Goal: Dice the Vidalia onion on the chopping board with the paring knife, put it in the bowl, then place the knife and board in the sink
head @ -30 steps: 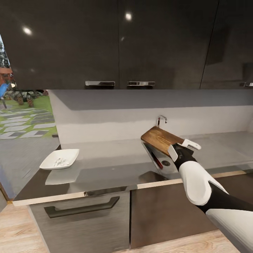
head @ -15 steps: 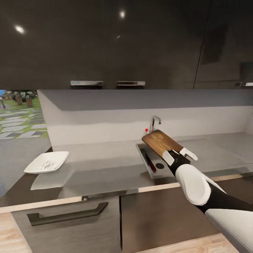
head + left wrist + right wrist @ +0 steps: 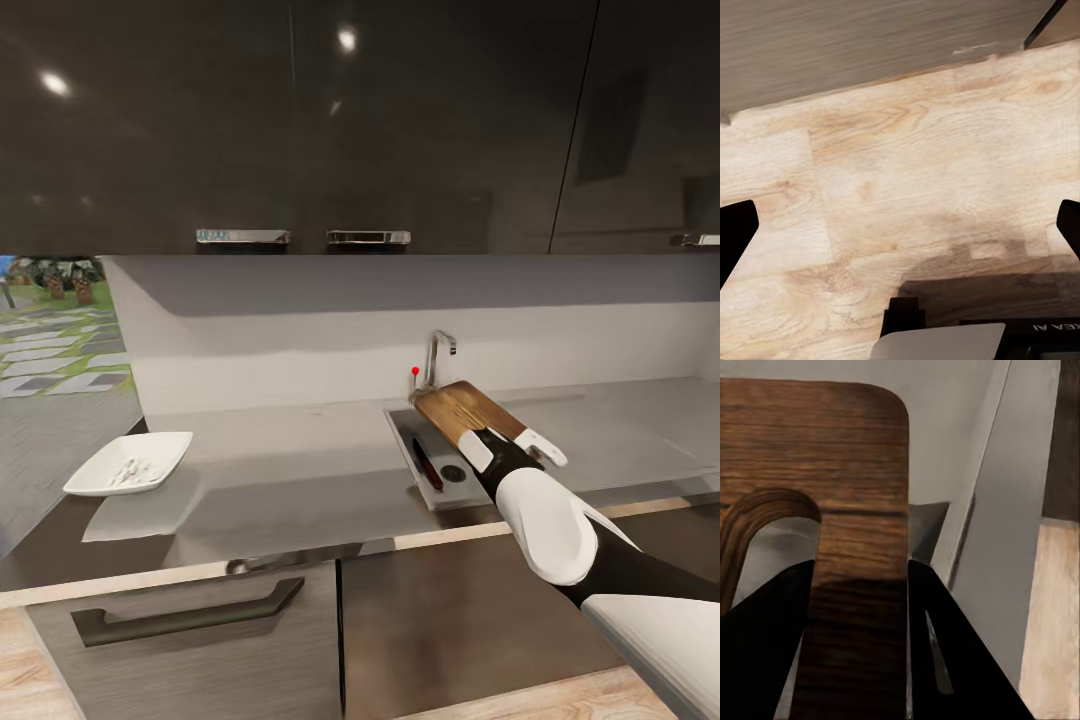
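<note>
My right gripper (image 3: 508, 440) is shut on the near end of the brown wooden chopping board (image 3: 462, 408). It holds the board tilted over the grey steel sink (image 3: 405, 440). The right wrist view shows the board (image 3: 832, 457) clamped between the dark fingers (image 3: 945, 645), with its handle cut-out beside them. The red-handled paring knife (image 3: 427, 466) lies in the basin next to the drain. At the left of the countertop (image 3: 290, 470) stands the white bowl (image 3: 150, 450), with pale diced onion pieces (image 3: 128, 468) in it. My left gripper (image 3: 900, 232) is open over wooden floor.
The chrome faucet (image 3: 437, 355) with its red knob (image 3: 415, 371) rises just behind the board. Dark wall cabinets (image 3: 300, 120) hang above the counter. A drawer with a black handle (image 3: 190, 612) sits under the counter edge. The drainboard (image 3: 620, 420) runs right of the basin.
The view has shifted, so the bowl sits further left in the picture. My right gripper has lowered the chopping board closer to the sink, below the faucet's spout.
</note>
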Available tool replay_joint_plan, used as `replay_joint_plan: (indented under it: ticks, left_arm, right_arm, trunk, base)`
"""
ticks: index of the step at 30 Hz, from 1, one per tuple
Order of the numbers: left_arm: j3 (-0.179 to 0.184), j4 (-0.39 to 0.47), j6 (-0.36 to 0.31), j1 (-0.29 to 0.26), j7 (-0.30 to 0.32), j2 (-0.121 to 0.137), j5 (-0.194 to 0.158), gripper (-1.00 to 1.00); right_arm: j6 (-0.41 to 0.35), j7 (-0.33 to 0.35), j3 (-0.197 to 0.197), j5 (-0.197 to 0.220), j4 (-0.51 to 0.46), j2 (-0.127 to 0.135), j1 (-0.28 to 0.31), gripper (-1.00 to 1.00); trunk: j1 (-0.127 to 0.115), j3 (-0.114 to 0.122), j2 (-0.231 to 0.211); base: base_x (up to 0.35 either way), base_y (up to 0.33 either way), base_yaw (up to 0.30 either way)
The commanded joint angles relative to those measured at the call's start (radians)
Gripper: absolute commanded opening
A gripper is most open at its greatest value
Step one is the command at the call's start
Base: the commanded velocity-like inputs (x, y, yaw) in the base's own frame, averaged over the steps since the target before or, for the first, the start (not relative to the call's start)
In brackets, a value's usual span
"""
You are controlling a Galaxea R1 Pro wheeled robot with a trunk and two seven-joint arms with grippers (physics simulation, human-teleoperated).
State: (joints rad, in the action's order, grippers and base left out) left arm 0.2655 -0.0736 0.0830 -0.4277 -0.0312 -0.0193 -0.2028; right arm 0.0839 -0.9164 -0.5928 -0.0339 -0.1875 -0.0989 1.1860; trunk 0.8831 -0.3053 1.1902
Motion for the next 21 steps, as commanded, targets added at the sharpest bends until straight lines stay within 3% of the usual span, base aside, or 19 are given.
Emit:
replay_joint_plan:
  ticks: [1,3,7,9,21]
  left_arm:
    - [0.008,-0.005,0.008,-0.002,-0.001,0.001,-0.011,1.0]
    - [0.008,-0.005,0.008,-0.002,-0.001,0.002,-0.013,1.0]
    - [0.008,-0.005,0.007,-0.002,-0.002,0.004,-0.018,1.0]
    - [0.008,-0.005,0.007,-0.002,-0.002,0.004,-0.02,1.0]
    - [0.009,-0.006,0.006,-0.002,-0.001,0.003,-0.022,1.0]
  right_arm:
    - [0.008,-0.023,-0.004,0.002,-0.001,-0.001,0.001,-1.0]
    - [0.008,-0.049,-0.004,0.023,-0.004,-0.001,0.001,-1.0]
    - [0.014,-0.081,-0.003,0.126,-0.01,-0.001,0.001,-1.0]
    - [0.019,-0.095,-0.003,0.153,-0.012,-0.001,0.001,-1.0]
    - [0.03,-0.154,0.003,0.166,-0.015,-0.005,0.001,-1.0]
  trunk:
    - [0.0,-0.001,0.001]
    - [0.0,-0.001,0.001]
    - [0.0,-0.001,0.001]
    - [0.0,-0.001,0.001]
    - [0.0,-0.001,0.001]
  base:
    - [0.0,0.0,0.0]
    - [0.0,0.0,0.0]
    - [0.0,0.0,0.0]
    - [0.0,0.0,0.0]
    - [0.041,0.0,0.0]
